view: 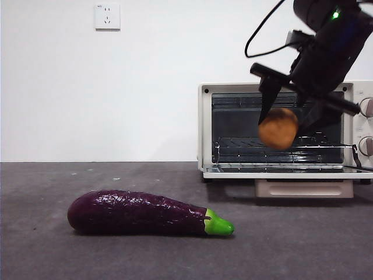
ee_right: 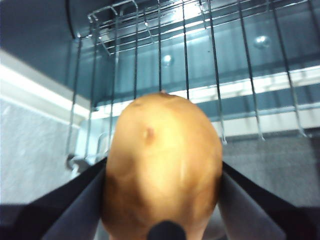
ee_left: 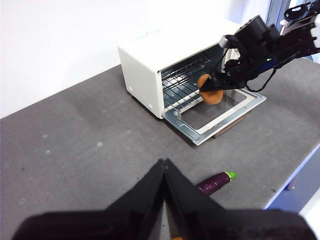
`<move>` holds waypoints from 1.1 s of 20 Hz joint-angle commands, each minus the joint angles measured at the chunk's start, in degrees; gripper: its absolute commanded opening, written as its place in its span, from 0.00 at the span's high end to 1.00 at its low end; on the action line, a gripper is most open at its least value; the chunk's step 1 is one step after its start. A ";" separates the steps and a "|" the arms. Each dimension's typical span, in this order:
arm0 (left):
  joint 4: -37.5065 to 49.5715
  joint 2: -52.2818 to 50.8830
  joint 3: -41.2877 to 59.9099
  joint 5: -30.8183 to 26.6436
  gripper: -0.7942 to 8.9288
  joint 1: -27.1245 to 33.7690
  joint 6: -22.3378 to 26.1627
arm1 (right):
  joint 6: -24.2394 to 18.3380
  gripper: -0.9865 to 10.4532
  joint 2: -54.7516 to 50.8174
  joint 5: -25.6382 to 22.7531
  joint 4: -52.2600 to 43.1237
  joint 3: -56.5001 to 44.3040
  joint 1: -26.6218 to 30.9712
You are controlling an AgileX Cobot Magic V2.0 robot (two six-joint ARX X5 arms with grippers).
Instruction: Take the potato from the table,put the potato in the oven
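The orange-brown potato (view: 278,128) hangs in the air in front of the open oven (view: 233,87), over its lowered glass door (view: 291,171). My right gripper (view: 289,119) is shut on the potato, its black jaws pressing both sides. In the right wrist view the potato (ee_right: 162,167) fills the middle, with the oven's wire rack (ee_right: 200,60) just beyond it. The left wrist view shows the potato (ee_left: 210,90) held at the oven (ee_left: 150,65) mouth. My left gripper (ee_left: 164,167) is shut and holds nothing, far back from the oven above the grey table (ee_left: 75,145).
A long purple eggplant (view: 145,213) with a green stem lies on the table (view: 46,251) in the foreground, left of the oven; the left wrist view shows the eggplant (ee_left: 216,182) near the table's edge. Two round knobs (view: 366,107) sit on the oven's right side.
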State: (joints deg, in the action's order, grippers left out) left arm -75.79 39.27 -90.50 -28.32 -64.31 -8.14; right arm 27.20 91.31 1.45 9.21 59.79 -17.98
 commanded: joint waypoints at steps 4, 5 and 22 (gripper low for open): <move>0.28 -0.11 0.20 -0.24 0.92 -0.02 0.66 | 2.03 0.78 3.37 -0.42 -5.35 0.09 0.00; 0.28 -0.11 0.20 -0.24 0.92 -0.02 0.63 | 2.75 0.78 3.43 -0.52 -5.62 0.09 0.00; 0.28 -0.11 0.20 -7.93 0.92 -0.02 0.85 | 2.80 0.78 4.28 -10.25 -8.00 4.90 0.00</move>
State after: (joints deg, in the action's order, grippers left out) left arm -75.79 39.27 -90.50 -35.88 -64.31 -7.94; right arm 30.04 94.65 -8.60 1.54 64.55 -17.93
